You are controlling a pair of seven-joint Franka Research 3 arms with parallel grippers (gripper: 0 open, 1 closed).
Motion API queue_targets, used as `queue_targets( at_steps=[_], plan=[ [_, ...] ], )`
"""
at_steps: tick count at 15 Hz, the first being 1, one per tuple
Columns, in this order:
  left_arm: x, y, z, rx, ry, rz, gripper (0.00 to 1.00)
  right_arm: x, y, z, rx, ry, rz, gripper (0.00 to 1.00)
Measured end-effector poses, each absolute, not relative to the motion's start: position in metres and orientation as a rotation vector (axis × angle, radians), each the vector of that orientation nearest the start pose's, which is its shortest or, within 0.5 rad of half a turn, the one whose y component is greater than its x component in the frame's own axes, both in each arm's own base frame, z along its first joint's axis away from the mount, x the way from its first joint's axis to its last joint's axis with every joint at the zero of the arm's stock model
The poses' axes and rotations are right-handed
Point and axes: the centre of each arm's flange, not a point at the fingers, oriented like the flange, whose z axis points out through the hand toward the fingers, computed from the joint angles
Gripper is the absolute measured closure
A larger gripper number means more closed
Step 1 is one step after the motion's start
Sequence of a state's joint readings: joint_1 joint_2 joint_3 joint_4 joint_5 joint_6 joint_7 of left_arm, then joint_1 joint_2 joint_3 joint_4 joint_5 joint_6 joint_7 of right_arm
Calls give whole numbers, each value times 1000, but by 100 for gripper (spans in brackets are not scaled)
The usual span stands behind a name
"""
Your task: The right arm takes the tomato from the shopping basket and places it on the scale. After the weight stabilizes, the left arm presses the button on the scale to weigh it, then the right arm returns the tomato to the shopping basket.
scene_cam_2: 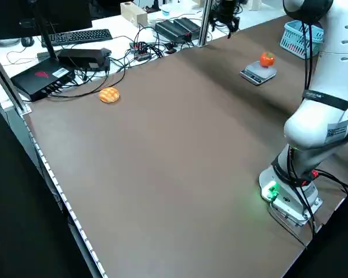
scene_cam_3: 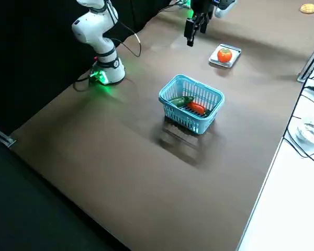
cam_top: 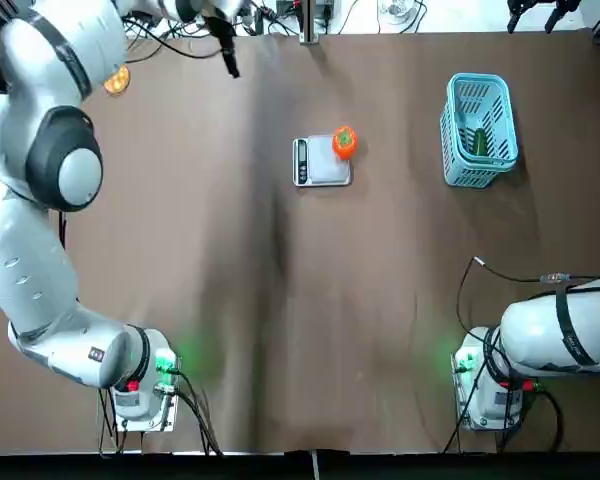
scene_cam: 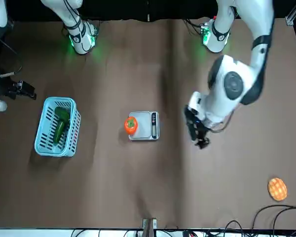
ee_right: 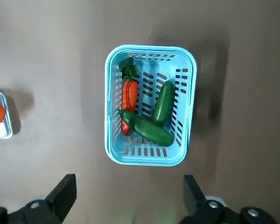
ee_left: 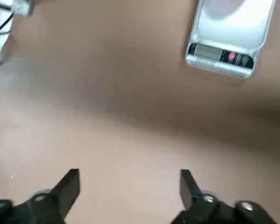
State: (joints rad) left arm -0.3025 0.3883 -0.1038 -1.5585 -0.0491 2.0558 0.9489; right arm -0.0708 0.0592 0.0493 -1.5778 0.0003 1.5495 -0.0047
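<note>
The tomato (cam_top: 344, 141) (scene_cam: 130, 125) sits on the silver scale (cam_top: 322, 162) (scene_cam: 147, 126), at the plate's edge toward the shopping basket (cam_top: 477, 130) (scene_cam: 56, 127). The scale's display strip (ee_left: 219, 55) with a red button faces the left side. My left gripper (ee_left: 128, 186) (scene_cam: 200, 134) hangs open and empty above the table, to the left of the scale and apart from it. High above the basket (ee_right: 149, 105), my right gripper (ee_right: 128, 196) is open and empty. Both grippers are clear of the tomato.
Inside the basket lie two green vegetables (ee_right: 164, 102) and a long orange-red one (ee_right: 129, 95). A round yellow-orange waffle-like item (cam_top: 117, 80) (scene_cam: 277, 188) rests at the far left of the table. Cables and equipment line the far edge (scene_cam_2: 145, 49).
</note>
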Motion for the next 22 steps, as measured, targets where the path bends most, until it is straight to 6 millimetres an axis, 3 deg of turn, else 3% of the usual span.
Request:
queue_targets(
  at_steps=[1, 4, 6, 8, 11, 14, 15, 16, 22],
  plan=[
    [636, -242, 438, -2510, 1958, -195, 0, 568, -13, 586, -3134, 26, 137, 0],
    [651, -167, 436, -2526, 1968, -107, 0, 568, -13, 586, -3134, 26, 137, 0],
    [652, -136, 434, -2549, 1962, -36, 0, 568, -13, 586, -3134, 26, 137, 0],
    [650, -126, 447, -2513, 1950, 13, 0, 568, -13, 586, -3134, 26, 137, 0],
    [634, -121, 481, -2522, 1900, 75, 0, 568, -13, 586, -3134, 27, 137, 0],
    [619, -94, 508, -2631, 1746, 143, 0, 568, -13, 586, -3134, 27, 137, 0],
    [611, -75, 522, -2715, 1613, 171, 0, 568, -13, 586, -3134, 27, 136, 0],
    [607, -69, 528, -2762, 1529, 186, 0, 568, -13, 586, -3134, 27, 136, 0],
    [592, -54, 554, -2983, 953, 197, 0, 568, -14, 587, -3134, 28, 135, 0]
  ],
)
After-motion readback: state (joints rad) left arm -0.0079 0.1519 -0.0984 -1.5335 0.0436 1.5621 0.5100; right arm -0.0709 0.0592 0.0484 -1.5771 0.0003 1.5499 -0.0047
